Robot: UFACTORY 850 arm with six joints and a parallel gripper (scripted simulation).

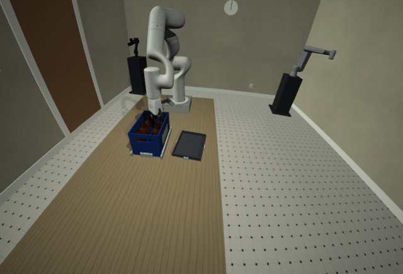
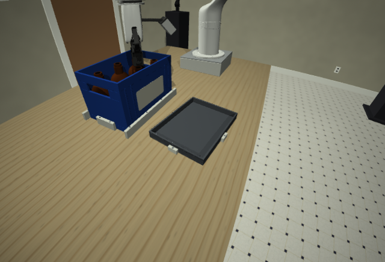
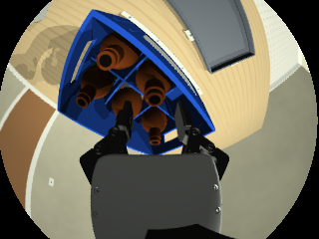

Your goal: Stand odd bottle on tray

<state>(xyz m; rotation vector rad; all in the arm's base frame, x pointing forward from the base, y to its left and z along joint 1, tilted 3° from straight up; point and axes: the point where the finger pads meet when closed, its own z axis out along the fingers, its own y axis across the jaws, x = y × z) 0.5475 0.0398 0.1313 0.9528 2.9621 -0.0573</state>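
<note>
A blue crate (image 1: 148, 135) stands on the wooden strip and holds several brown bottles, all upright in their cells (image 3: 127, 90). It also shows in the exterior view (image 2: 124, 89). My gripper (image 3: 154, 109) (image 2: 136, 54) is open and hangs straight down over the crate's far side. Its two fingers stand on either side of one bottle's neck (image 3: 155, 129) without touching it. The dark grey tray (image 2: 193, 128) lies empty to the right of the crate, and also shows in the wrist view (image 3: 211, 23).
White stop blocks sit around the base of the crate (image 2: 105, 123) and at the tray's edges (image 2: 172, 149). The arm's base (image 2: 206, 61) stands behind the tray. Two black pedestals bearing small robot arms are on the tiled floor.
</note>
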